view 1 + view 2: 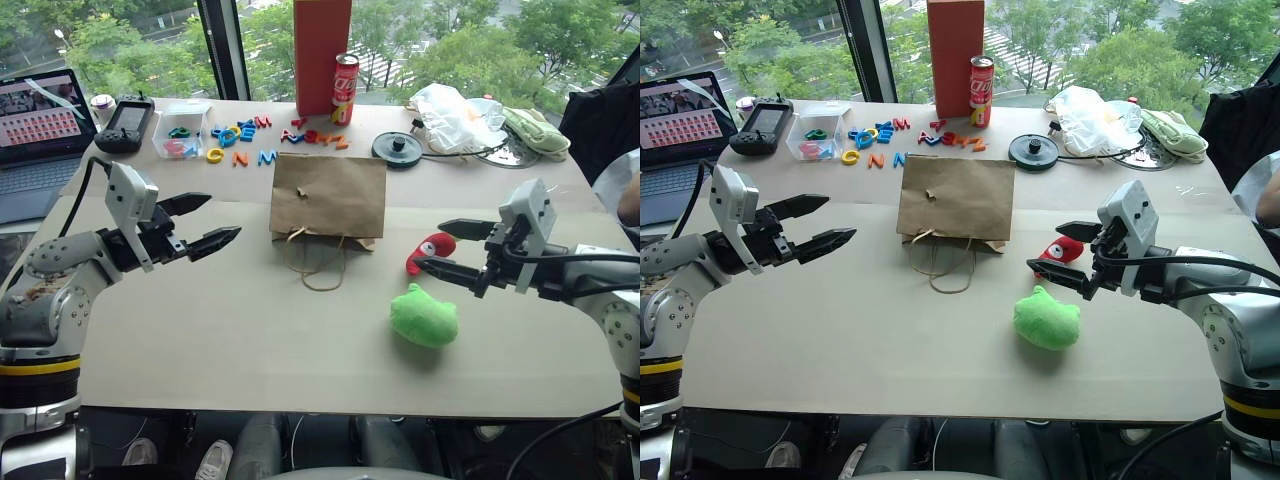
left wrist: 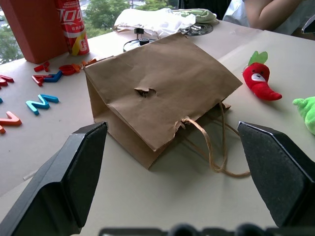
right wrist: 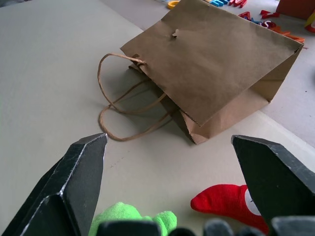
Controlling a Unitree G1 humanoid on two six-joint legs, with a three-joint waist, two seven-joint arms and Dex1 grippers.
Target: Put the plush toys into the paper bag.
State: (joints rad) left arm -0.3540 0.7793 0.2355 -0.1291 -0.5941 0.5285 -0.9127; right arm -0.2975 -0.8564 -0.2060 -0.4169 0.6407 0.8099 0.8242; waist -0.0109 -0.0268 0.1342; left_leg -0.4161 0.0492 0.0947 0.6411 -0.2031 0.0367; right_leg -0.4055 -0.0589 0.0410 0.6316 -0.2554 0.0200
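Right gripper (image 1: pixel 452 248), jaws spread empty, hangs just over red radish toy (image 1: pixel 431 251) and green blob (image 1: pixel 424 317); left gripper (image 1: pixel 205 222), also spread, faces flat paper bag (image 1: pixel 328 197).

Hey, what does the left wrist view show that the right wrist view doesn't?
Left wrist view alone: the red soda can, the red-orange box, the white plastic bag and the radish toy's green leafy top.
Right wrist view alone: the yellow letter.
Shared: the paper bag lying flat with its twine handles on the table, the red radish toy, the green plush toy, and some plastic letters.
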